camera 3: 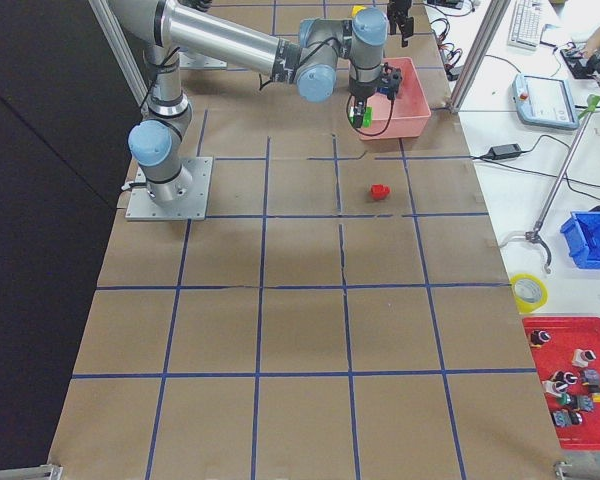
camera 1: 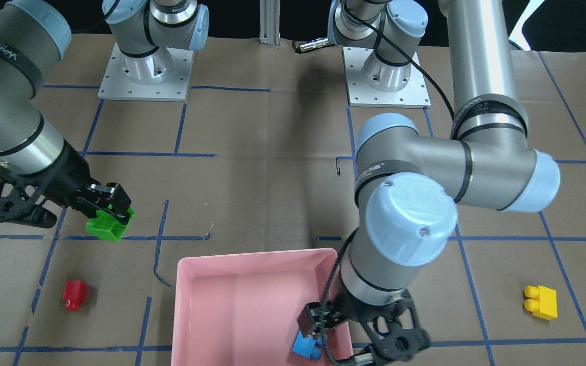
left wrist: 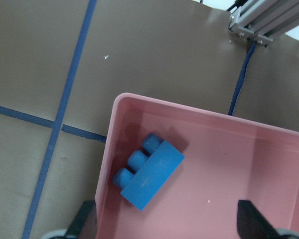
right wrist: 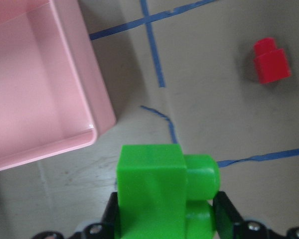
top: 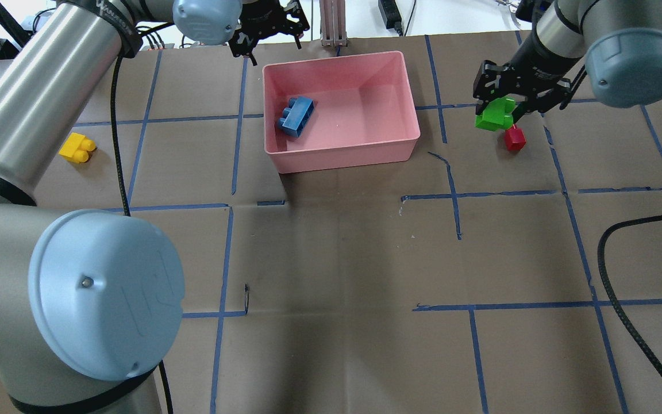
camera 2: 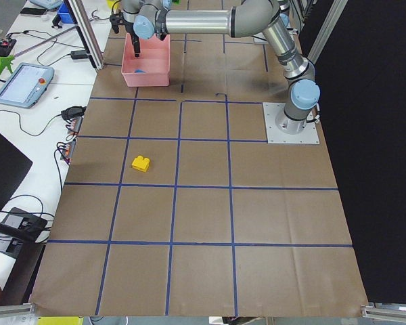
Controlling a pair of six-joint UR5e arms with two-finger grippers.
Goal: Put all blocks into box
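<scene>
Where the box (top: 345,156) stands: at the far middle of the table (top: 337,247), on brown paper crossed by blue tape lines.
Box make: smooth, slightly glossy pink plastic; rectangular and shallow, with sloping walls and rounded corners.
Blue brick (top: 295,117): matte plastic, a long slab with three round studs in a row. It lies on its side on the box floor, near the wall on the robot's left.
Left gripper (left wrist: 169,221): hangs above the box with its jaws spread wide and nothing between them; the blue brick lies below.
Green brick (top: 492,121): bright, smooth and blocky, with rounded studs pointing sideways. It is raised off the paper, outside the box on the robot's right.
Right gripper (top: 499,109): black fingers clamped on the green brick's two flanks.
Red brick (top: 515,138): a small cube with one stud, on the paper outside the box, on the robot's right.
Yellow brick (top: 77,148): two studs, lying on its side alone on the paper, well apart from the box on the robot's left.
</scene>
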